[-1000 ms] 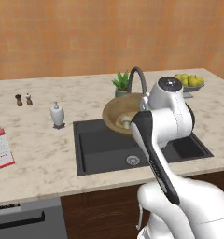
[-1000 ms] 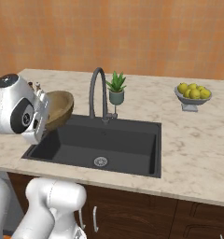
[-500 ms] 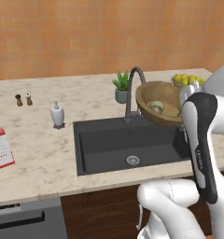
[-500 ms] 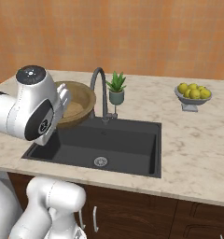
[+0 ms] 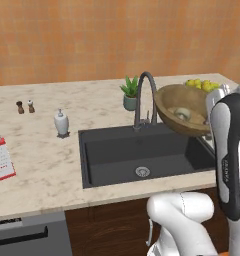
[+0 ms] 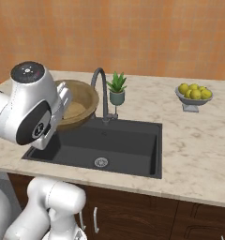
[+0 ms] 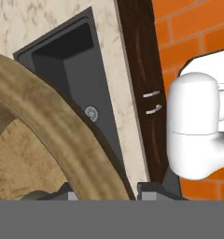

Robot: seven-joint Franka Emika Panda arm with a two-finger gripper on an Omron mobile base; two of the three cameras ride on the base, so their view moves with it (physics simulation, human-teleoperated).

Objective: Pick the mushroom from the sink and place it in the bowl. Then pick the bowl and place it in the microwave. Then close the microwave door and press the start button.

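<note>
Bowl [image 5: 184, 111] of brown wood hangs in the air above the right side of the dark sink [image 5: 142, 155], gripped at its rim by the gripper [image 7: 102, 191]. It tilts slightly, with the pale mushroom [image 5: 182, 113] resting inside. Carrying it well towards the microwave likely means levelling the bowl, moving smoothly, and steering clear of the arched faucet [image 5: 144, 97] just beside it.

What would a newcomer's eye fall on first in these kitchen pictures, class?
First, the big wooden bowl, held tilted in the air over the right end of the dark sink, gripped at its rim by the white arm's gripper. A small pale mushroom lies inside it. Behind stands the tall arched faucet.
</note>
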